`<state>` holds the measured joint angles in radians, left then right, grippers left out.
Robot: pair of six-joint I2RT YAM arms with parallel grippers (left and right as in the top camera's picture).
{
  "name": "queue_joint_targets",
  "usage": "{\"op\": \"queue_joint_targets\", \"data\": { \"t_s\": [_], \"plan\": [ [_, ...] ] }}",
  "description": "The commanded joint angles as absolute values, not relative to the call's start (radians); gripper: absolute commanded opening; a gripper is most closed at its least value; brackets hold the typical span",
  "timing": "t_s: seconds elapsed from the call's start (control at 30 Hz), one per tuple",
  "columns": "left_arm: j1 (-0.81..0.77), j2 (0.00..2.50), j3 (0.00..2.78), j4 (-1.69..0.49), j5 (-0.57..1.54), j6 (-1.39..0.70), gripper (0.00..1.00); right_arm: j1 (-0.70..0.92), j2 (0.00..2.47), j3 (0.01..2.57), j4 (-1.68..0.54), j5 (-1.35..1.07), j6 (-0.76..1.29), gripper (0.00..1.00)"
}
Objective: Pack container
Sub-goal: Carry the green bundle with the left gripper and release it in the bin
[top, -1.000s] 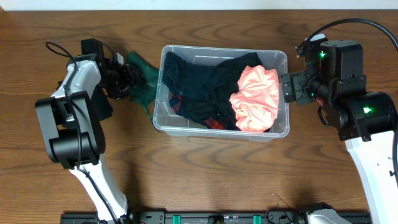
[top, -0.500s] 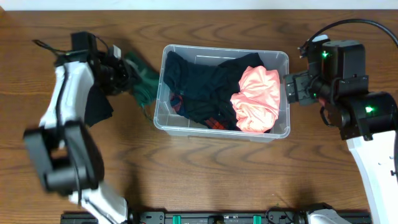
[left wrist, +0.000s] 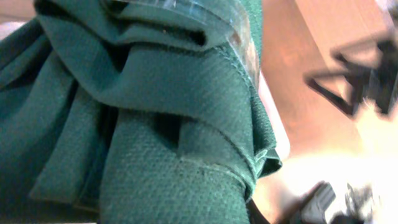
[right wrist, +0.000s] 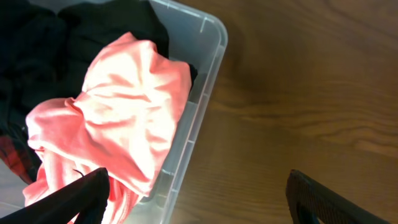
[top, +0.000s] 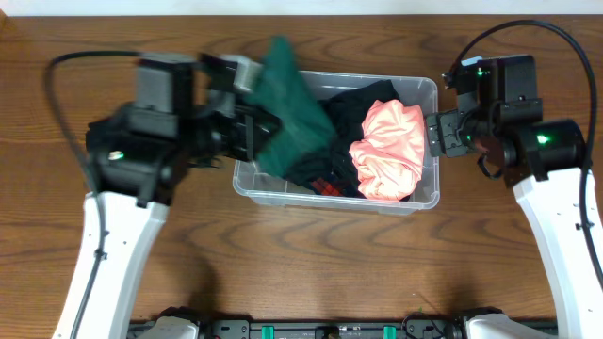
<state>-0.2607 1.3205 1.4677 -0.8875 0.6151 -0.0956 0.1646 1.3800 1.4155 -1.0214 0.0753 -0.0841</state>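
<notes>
- Tabletop (top: 311, 264) of brown wood fills the overhead frame and carries everything else.
- Container (top: 283, 198), a clear bin, sits at the centre of the frame. Its long axis runs left to right, with one arm at each short end.
- Dark clothes (top: 330, 113) cover most of the bin's floor, with a bit of red plaid showing near the front wall.
- Green cloth (top: 292, 99) hangs bunched over the left end of the bin. It overlaps the upper-left rim, so part of it is above the opening and part is still outside.
- Pink cloth (top: 386, 151) lies heaped in the right end of the bin, against the right wall.
- Left claw (top: 256, 104) is pinching the green cloth, whose folds fill the left wrist view. The claw sits at the bin's left short wall, so the opening lies to the right of it in the frame and below it. Judging from this, the drop needs a short carry rightward along the long axis so the whole cloth clears the rim.
- Right claw (right wrist: 198, 177) is spread and holds nothing. It sits just outside the bin's right short wall, beside the pink cloth and well apart from the green cloth, so the left arm is the nearer one.
</notes>
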Motion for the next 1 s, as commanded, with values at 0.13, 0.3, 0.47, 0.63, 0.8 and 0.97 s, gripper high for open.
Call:
{"op": "queue_joint_targets", "data": {
  "t_s": [0.13, 0.3, 0.47, 0.63, 0.8, 0.97],
  "plan": [
    [-0.360, 1.509, 1.477, -0.888, 0.641, 0.010, 0.06, 0.158, 1.386, 1.410, -1.026, 0.064, -0.083, 0.88],
    [-0.360, 1.657, 1.478, -0.850, 0.733, 0.067, 0.06, 0.157, 1.386, 1.410, -1.026, 0.075, -0.083, 0.88],
    [-0.363, 1.773, 1.478, -0.790, 0.748, 0.104, 0.06, 0.157, 1.386, 1.410, -1.026, 0.076, -0.083, 0.89],
    [-0.371, 1.834, 1.478, -0.801, 0.764, 0.109, 0.90, 0.157, 1.386, 1.410, -1.034, 0.075, -0.083, 0.89],
    [-0.320, 1.800, 1.502, -0.882, 0.602, 0.096, 0.98, 0.159, 1.372, 1.410, -1.079, 0.061, -0.083, 0.81],
    [-0.215, 1.680, 1.531, -0.935, 0.504, 0.046, 0.98, 0.158, 1.353, 1.410, -1.162, 0.018, -0.054, 0.45]
  ]
}}
